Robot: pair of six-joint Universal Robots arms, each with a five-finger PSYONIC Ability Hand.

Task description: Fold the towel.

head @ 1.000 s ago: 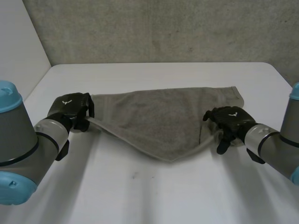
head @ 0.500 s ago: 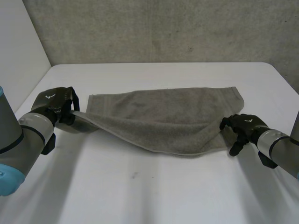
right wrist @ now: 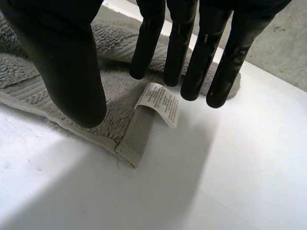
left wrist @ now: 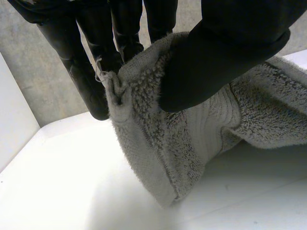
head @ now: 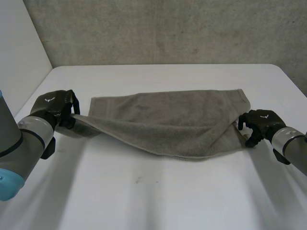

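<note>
Towel [head: 168, 120]: grey terry, lying lengthwise across the middle of the white table [head: 158, 191]. Its far long edge lies flat. Its near edge sags in a shallow curve between the two hands, with the left end raised off the surface.

Left hand [head: 55, 106]: at the towel's left near corner. In the left wrist view the thumb [left wrist: 225, 52] presses the hemmed corner against the fingers [left wrist: 91, 72], a firm pinch, and the cloth hangs down from it to the table.

Right hand [head: 261, 122]: at the towel's right end. In the right wrist view its fingers are straight and spread, with the thumb apart, poised over the right near corner without holding it. That corner lies flat on the table.

Care label [right wrist: 160, 103]: white, sewn at the hem of the right corner and curling up just under the fingertips.

Wall [head: 168, 28]: grey and rough, behind the table.
</note>
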